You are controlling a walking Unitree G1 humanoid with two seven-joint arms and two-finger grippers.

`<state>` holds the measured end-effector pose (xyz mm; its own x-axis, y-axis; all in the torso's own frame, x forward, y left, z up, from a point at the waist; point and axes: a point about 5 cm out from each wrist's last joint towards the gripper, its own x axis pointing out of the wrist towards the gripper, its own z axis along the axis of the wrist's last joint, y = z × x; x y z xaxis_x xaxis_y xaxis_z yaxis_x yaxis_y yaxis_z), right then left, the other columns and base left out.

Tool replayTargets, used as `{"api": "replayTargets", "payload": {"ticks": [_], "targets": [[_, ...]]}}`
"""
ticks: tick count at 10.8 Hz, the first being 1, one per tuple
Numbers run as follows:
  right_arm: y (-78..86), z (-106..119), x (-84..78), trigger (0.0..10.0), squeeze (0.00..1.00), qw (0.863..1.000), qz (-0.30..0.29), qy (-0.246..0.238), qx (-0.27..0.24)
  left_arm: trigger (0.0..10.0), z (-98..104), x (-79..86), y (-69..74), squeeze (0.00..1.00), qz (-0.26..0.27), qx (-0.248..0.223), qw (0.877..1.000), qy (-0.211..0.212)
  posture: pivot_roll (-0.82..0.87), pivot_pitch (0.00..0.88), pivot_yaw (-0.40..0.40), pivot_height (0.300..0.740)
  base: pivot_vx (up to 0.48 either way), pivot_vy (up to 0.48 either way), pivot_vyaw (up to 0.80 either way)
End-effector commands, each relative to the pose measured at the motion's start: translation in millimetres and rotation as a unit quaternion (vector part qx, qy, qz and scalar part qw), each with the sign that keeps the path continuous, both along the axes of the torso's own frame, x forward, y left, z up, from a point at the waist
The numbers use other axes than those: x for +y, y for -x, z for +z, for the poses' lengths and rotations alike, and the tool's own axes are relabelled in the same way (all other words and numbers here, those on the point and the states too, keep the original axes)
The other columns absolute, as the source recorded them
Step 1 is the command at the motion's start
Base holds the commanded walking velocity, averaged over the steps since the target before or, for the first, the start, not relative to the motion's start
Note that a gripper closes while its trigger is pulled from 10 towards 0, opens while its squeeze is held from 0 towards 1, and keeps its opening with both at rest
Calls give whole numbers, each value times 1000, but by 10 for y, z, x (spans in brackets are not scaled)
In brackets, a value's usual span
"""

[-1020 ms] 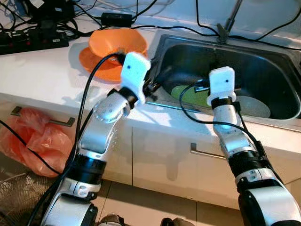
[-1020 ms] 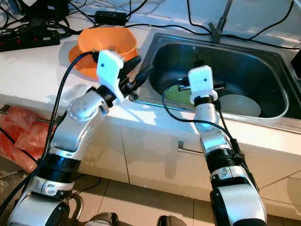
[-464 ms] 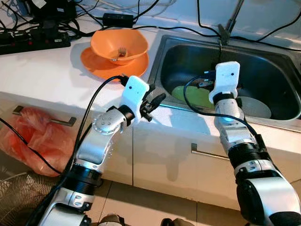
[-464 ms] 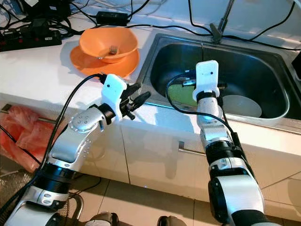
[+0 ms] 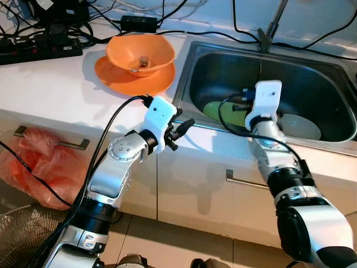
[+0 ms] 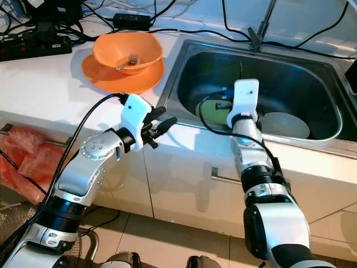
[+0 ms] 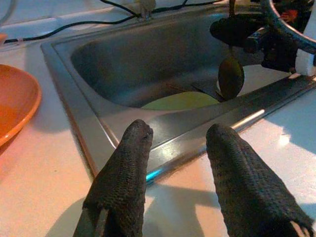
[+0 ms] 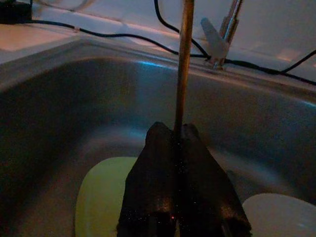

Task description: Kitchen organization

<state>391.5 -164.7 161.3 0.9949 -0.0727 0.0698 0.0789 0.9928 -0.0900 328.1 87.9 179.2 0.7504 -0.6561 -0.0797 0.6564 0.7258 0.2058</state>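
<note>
My right gripper [image 8: 173,132] hangs over the steel sink [image 5: 195,61], shut on the thin handle of a metal spoon [image 8: 183,64]. The spoon stands upright, and its bowl [image 7: 230,76] hangs below the fingers above a green plate [image 5: 220,110]. A white dish [image 5: 301,126] lies beside that plate on the sink floor. My left gripper [image 5: 181,128] is open and holds nothing. It hovers over the white counter's front strip, just outside the sink's near left corner. An orange bowl [image 5: 140,51] with a fork in it sits on an orange plate [image 5: 114,75] at the back left.
A faucet [image 5: 273,25] rises behind the sink. A power strip [image 5: 42,47] and black cables crowd the counter's back edge. Below the counter are cabinet fronts with metal handles [image 5: 240,180], and an orange plastic bag [image 5: 39,162] hangs from a handle at left.
My left gripper has drawn back from the sink's rim toward the counter's front edge and dropped lower. The right gripper stays over the sink with the spoon, barely shifted.
</note>
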Motion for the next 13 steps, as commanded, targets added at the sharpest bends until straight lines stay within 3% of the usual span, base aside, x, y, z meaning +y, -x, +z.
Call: {"api": "replayTargets", "payload": {"ticks": [1,3,6,7,8,9,10,11,12,13], "targets": [[-26,56,-19,10000,941,1000,-4,-11,-3,10000,8,-35,35,0,-13,0,1000,-6,90,95,-70,740,0,0,0],[-31,59,-1,10000,1000,1000,0,-16,-4,10000,-3,-32,43,0,-12,2,1000,-13,95,96,-71,740,0,0,0],[-25,38,42,10000,1000,1000,5,-21,-4,10000,18,-28,43,0,-8,-3,1000,-10,97,96,-72,740,0,0,0],[-20,39,62,10000,1000,1000,8,-18,-7,10000,80,9,-2,0,23,-38,999,-21,97,96,-72,740,0,0,0],[-13,47,85,10000,0,1000,13,-22,-14,10000,196,58,-70,0,70,-92,993,-35,97,96,-72,740,0,0,0],[-6,61,99,10000,0,999,16,-27,-23,10000,383,104,-108,0,111,-166,979,-42,97,96,-72,740,0,0,0],[-4,65,102,10000,0,999,16,-29,-26,10000,447,116,-112,0,122,-190,973,-43,97,96,-72,740,0,0,0],[3,57,107,10000,0,999,17,-30,-27,10000,607,199,-149,0,177,-236,955,-35,97,96,-72,740,0,0,0],[13,38,112,10000,0,999,17,-33,-27,10000,665,262,-176,0,208,-269,939,-61,97,96,-72,740,0,0,0],[39,-16,132,10000,0,999,18,-38,-23,10000,633,371,-247,0,231,-307,901,-200,95,88,-66,740,0,0,0]]}}
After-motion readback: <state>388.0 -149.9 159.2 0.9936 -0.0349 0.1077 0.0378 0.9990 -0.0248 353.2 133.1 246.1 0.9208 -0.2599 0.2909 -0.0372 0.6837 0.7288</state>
